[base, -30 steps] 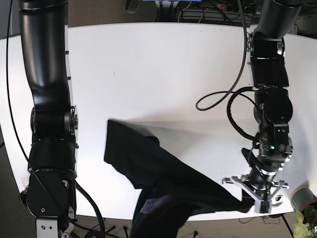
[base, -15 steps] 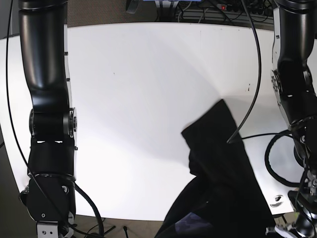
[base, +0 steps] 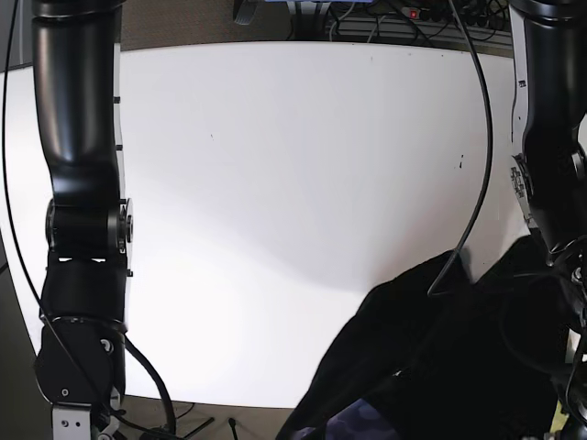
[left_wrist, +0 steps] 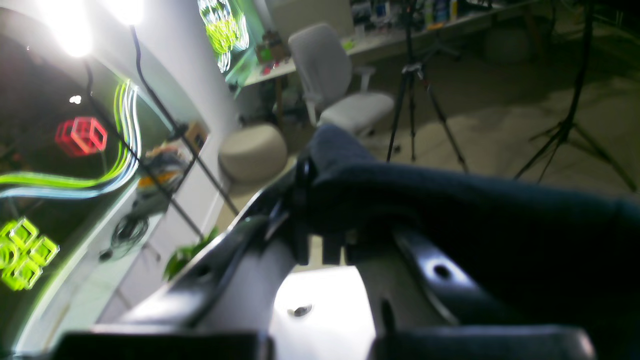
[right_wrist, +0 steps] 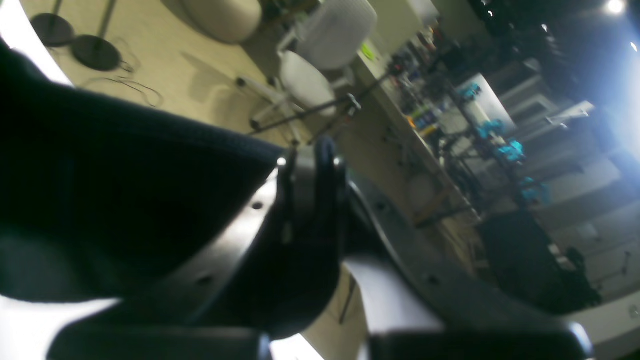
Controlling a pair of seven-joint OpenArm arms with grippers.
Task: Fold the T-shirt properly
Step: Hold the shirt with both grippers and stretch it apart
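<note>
Base view: T-shirt (base: 431,357) overhangs the table (base: 275,183) near edge.

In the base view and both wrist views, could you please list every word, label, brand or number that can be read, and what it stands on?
None can be read.
T-shirt: plain dark cloth, no print visible.
Table: bare white, no markings.
Glowing wall shapes in the left wrist view: figures, not letters.
Items on the background shelves in the right wrist view: too blurred to read.
</note>
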